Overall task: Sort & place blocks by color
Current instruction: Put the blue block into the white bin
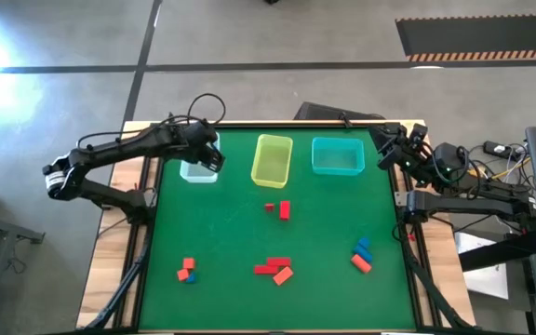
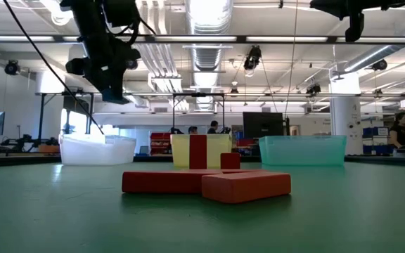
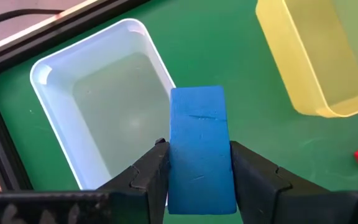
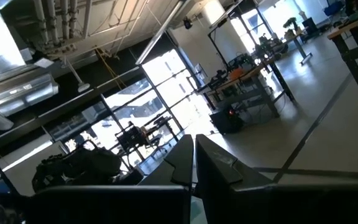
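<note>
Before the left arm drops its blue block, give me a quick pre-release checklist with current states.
1. Blue block gripped between the left gripper fingers: ok.
2. Left gripper above the clear-bluish bin: ok in the high view; the wrist view puts the block over the bin's rim on the yellow bin's side, so centring: cannot tell.
3. Clear-bluish bin free of other blocks: ok, it looks empty.
4. Yellow bin apart from the drop spot: ok, green mat shows between the bins.
5. Right gripper parked at the table's far right corner, shut, out of the way: ok.
</note>
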You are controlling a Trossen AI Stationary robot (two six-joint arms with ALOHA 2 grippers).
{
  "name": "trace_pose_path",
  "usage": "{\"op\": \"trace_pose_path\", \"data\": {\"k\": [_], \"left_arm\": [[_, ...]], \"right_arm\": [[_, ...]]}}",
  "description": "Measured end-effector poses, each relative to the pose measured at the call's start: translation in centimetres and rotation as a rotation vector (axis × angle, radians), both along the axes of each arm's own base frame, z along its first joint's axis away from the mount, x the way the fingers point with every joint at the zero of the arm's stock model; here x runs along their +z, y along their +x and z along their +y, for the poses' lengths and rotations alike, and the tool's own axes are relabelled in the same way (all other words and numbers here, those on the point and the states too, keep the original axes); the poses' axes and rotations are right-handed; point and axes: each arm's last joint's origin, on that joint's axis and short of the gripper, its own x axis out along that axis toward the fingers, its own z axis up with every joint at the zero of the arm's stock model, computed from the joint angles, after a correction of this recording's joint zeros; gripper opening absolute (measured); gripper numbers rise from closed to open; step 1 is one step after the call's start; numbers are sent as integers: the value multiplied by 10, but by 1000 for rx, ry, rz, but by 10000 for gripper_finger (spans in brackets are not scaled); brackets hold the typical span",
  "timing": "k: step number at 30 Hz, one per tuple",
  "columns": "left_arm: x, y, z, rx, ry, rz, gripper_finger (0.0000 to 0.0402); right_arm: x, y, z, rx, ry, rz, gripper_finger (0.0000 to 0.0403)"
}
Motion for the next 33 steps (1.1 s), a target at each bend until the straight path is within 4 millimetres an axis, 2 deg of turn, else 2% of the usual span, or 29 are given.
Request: {"op": "trace_pose_path", "data": {"k": [4,12,20,29,33], "left_arm": [[-7,3,3,4,-12,26,131],[-41,-1,17,65,-83,146,132],[-63,-2,35,95,-116,237,132],[-69,-1,38,43,-103,258,135],[-66,-1,38,42,-97,247,159]], "right_arm": [[0,0,0,0,1,4,9],[-5,2,0,1,13,43,9],[-5,2,0,0,9,47,9],[-15,8,-2,-3,12,163,9],[-19,8,-2,-3,22,199,9]]}}
